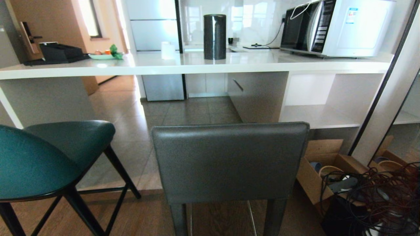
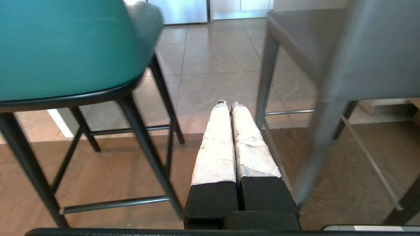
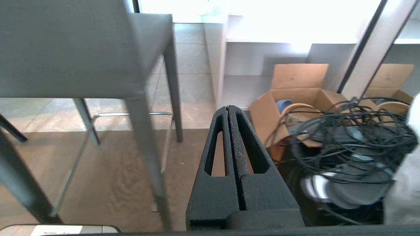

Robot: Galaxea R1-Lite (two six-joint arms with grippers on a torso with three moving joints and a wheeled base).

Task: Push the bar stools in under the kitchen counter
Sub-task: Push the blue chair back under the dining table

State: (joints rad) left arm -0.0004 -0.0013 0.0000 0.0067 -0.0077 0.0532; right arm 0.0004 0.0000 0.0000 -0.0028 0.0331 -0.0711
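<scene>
Both claws [image 2: 228,104] [image 3: 228,107] pinched closed, empty, beside boxy grey stool [image 1: 229,160] and teal stool [image 1: 39,160].

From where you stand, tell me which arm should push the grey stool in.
Either: the shut left end effector and shut right end effector flank the dark grey bar stool; neither touches it.

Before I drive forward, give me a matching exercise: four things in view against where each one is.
1. rounded teal leather stool
2. boxy dark grey leather stool
3. black cylinder
4. brown cardboard box

A. on the white counter
B. floor, right, beside tangled cables
C. left, before the counter
D. centre, directly ahead

Pairs: 1-C, 2-D, 3-A, 4-B
</scene>
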